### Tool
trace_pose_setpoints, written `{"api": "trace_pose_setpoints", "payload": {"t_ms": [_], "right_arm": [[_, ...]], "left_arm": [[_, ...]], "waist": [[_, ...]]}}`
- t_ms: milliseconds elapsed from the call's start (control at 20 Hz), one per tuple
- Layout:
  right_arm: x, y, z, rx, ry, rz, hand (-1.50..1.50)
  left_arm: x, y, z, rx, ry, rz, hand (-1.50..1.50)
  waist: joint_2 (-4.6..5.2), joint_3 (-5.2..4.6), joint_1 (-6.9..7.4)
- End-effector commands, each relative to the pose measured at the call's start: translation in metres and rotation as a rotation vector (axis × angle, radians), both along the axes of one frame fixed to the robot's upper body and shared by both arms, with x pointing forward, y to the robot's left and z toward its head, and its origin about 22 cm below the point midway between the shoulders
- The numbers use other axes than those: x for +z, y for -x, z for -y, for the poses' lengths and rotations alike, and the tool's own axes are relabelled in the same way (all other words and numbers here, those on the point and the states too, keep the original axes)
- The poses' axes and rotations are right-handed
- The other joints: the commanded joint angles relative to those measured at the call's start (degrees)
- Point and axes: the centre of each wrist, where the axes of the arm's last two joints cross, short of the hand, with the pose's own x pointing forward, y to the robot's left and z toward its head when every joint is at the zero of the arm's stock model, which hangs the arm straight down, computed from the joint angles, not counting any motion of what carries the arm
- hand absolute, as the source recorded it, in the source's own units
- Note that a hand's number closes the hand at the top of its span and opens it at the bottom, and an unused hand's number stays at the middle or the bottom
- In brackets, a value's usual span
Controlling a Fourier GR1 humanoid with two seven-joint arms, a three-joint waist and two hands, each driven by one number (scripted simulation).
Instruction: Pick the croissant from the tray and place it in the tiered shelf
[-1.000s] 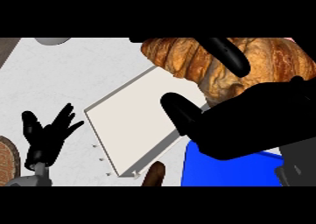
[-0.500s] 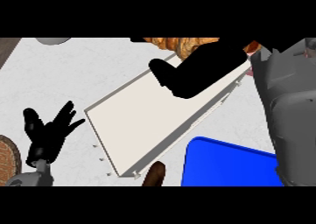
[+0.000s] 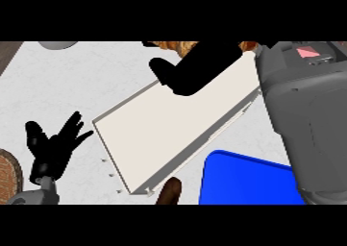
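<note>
- Head view: at the counter's (image 3: 98, 72) near edge, a blue tray (image 3: 243, 180) is cut off by the frame, partly covered by the grey right forearm (image 3: 311, 110).
- A brown item (image 3: 170, 191) at the near edge is too cropped to identify.
- The left hand (image 3: 54, 144) rests near the left edge, fingers spread, holding nothing.
- The tiered shelf (image 3: 168, 122) lies mid-counter.
- At the far edge the right hand (image 3: 197, 67) curls over the croissant (image 3: 177, 45), mostly hidden and cropped, above the shelf's far end.
</note>
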Motion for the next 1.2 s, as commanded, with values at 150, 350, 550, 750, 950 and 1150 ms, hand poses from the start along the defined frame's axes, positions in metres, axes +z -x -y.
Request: {"api": "trace_pose_setpoints", "payload": {"t_ms": [150, 350, 550, 750, 950, 1150], "right_arm": [[0.008, -0.012, 0.000, -0.006, 0.075, 0.046, 1.50], [0.003, -0.013, 0.008, -0.056, -0.141, -0.089, 1.50], [0.001, -0.017, 0.021, -0.081, -0.261, -0.138, -1.50], [0.006, -0.023, 0.028, -0.056, -0.407, -0.228, -1.50], [0.008, -0.028, 0.036, -0.052, -0.542, -0.286, -1.50], [0.030, -0.026, 0.052, -0.103, -0.678, -0.314, -1.50]], "left_arm": [[-0.012, -0.003, 0.002, 0.008, -0.004, -0.049, 0.00], [-0.005, -0.004, -0.002, -0.001, 0.006, -0.042, 0.00], [-0.020, 0.006, -0.011, 0.012, 0.006, -0.041, 0.00], [-0.012, -0.001, -0.019, 0.024, -0.003, -0.031, 0.00], [-0.013, 0.007, -0.015, 0.013, 0.002, -0.055, 0.00], [-0.012, 0.009, 0.009, 0.013, -0.004, -0.042, 0.00]], "waist": [[0.24, -0.22, 0.01], [0.11, -0.19, -0.27], [0.14, -0.21, -0.36], [0.21, -0.21, -0.30], [0.12, -0.18, -0.04], [0.02, -0.17, -0.05]]}}
